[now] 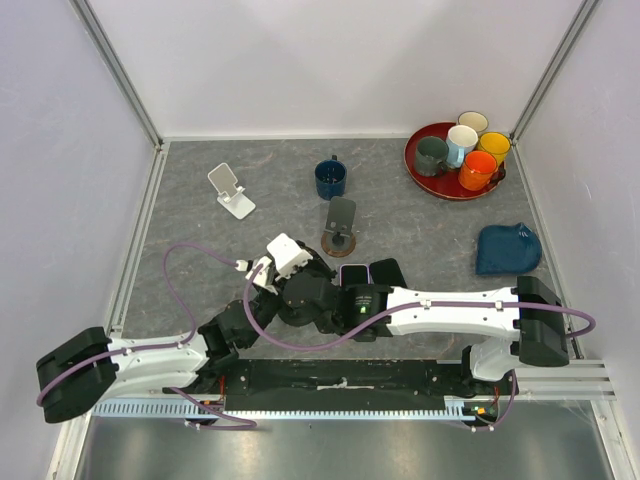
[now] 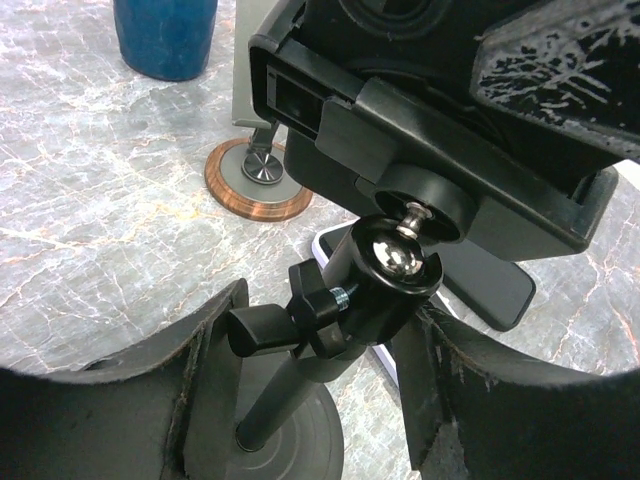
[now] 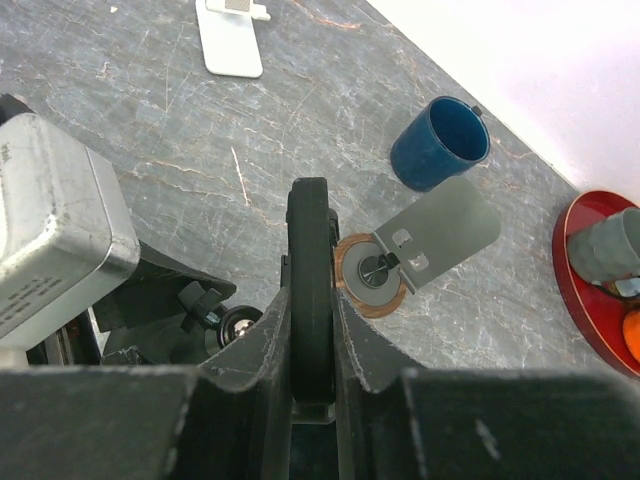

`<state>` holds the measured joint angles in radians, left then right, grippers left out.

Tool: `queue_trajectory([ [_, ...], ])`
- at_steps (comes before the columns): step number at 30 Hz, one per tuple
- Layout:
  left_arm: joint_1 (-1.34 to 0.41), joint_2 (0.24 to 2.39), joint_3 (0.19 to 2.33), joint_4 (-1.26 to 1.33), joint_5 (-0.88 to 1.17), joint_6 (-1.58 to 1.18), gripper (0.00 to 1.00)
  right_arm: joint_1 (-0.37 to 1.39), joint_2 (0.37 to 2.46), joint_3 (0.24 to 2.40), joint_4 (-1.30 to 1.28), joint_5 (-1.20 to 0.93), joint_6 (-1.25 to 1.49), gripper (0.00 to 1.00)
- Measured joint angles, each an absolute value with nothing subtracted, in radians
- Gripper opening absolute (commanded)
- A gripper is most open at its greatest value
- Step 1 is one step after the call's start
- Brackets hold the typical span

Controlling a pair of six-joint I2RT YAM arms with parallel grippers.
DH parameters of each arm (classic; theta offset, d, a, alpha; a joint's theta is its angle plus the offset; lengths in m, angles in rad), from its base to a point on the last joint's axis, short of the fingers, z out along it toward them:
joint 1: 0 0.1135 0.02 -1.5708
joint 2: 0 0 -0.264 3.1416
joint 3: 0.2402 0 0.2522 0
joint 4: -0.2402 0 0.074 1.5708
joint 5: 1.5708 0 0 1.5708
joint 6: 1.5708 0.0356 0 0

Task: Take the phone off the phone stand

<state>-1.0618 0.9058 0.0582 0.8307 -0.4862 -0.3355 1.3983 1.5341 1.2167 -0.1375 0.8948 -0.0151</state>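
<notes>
Low over the middle of the tabletop (image 1: 190, 250), both arms meet at the black phone stand (image 2: 385, 262). The left arm (image 1: 150, 355) lies almost flat from the near-left corner, with its elbow bent and its wrist angled toward the centre. The left tool (image 2: 320, 312) is spread wide, with a finger on each side of the stand's stem just under the ball joint. Whether either finger touches the stem is unclear. The right arm (image 1: 450, 305) reaches in level from the right. The right tool (image 3: 311, 300) is narrowed, its fingers pressed on both faces of a thin dark slab seen edge-on. This appears to be the phone (image 3: 310, 230), sitting at the stand's cradle. Beyond them stand a grey stand on a round copper base (image 1: 340, 228) and a blue mug (image 1: 330, 178).
</notes>
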Motion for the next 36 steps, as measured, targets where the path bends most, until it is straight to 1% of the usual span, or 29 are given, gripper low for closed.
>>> queue_trajectory([
  [1,-1.061,0.910,0.058,0.836,-0.486,-0.334,0.21,1.398,1.534,1.218,-0.140,0.896,-0.014,0.00],
  [3,-1.061,0.920,0.058,0.847,-0.487,-0.331,0.10,1.398,1.535,1.219,-0.144,0.898,-0.014,0.00],
  [4,-1.061,0.923,0.058,0.851,-0.487,-0.330,0.02,1.398,1.535,1.219,-0.145,0.899,-0.014,0.00],
  [11,-1.061,0.924,0.058,0.855,-0.485,-0.327,0.02,1.398,1.535,1.219,-0.143,0.914,0.000,0.00],
  [15,-1.061,0.916,0.057,0.848,-0.486,-0.327,0.02,1.398,1.534,1.218,-0.137,0.885,-0.035,0.00],
  [19,-1.061,0.899,0.051,0.838,-0.487,-0.328,0.02,1.384,1.512,1.200,-0.124,0.809,-0.086,0.00],
  [27,-1.061,0.885,0.050,0.831,-0.467,-0.327,0.02,1.278,1.413,1.134,-0.107,0.542,-0.140,0.00],
  [31,-1.056,0.868,0.050,0.816,-0.450,-0.328,0.02,1.253,1.394,1.126,-0.118,0.475,-0.165,0.00],
  [36,-1.046,0.859,0.050,0.804,-0.427,-0.328,0.02,1.249,1.391,1.126,-0.122,0.476,-0.162,0.00],
])
